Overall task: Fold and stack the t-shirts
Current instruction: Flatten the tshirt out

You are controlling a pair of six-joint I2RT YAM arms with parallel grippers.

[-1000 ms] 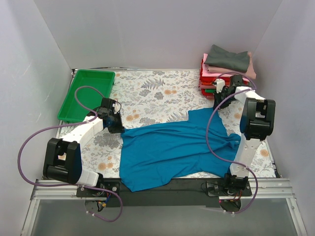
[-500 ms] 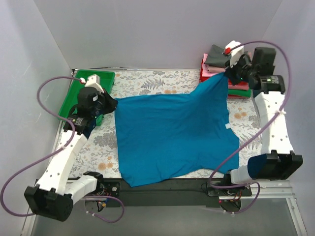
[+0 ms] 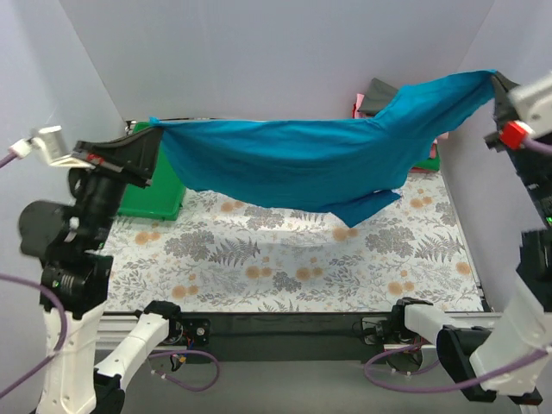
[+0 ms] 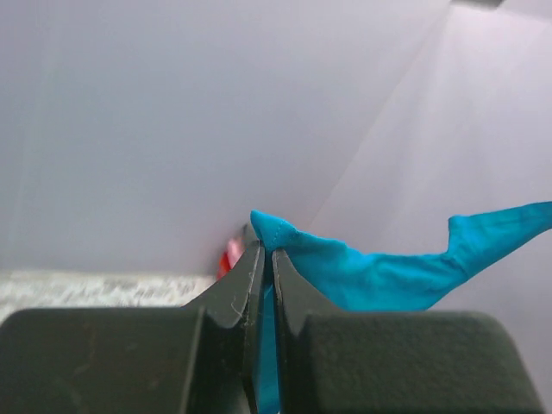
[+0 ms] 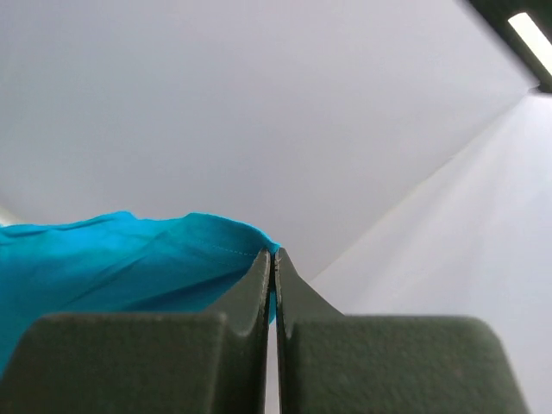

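While both arms stand raised, teal-blue t-shirt (image 3: pixel 293 159): we see it held in the air as a long band spanning the enclosure from left to right, clear of the worktop.
Shirt, shape: its upper edge runs taut between the two grip points, higher at the right end; the middle sags, and a loose flap hangs lowest, right of centre.
Shirt, wrist views: in the left wrist view, a small bunch of teal cloth (image 4: pixel 379 276) pokes out past the fingertips and trails off to the right; in the right wrist view, the cloth (image 5: pixel 112 259) spreads to the left of the fingertips with a stitched hem showing.
Left tool (image 3: pixel 153 131): we find it clenched on the shirt's left end, high above the left side of the worktop; close up (image 4: pixel 263 254), its fingers are pressed together with teal fabric in the slit between them.
Right tool (image 3: pixel 498 82): it is clenched on the shirt's right end, up near the right wall; close up (image 5: pixel 274 259), its fingers meet on the cloth's edge.
Folded t-shirts (image 3: pixel 377 90): we make out a grey one on top and a pink edge at the far right corner, mostly hidden behind the hanging shirt.
Green tray (image 3: pixel 151 194): it sits at the far left of the worktop, partly behind the left arm and below the shirt's left end.
Worktop (image 3: pixel 302 259): it is covered with a floral print.
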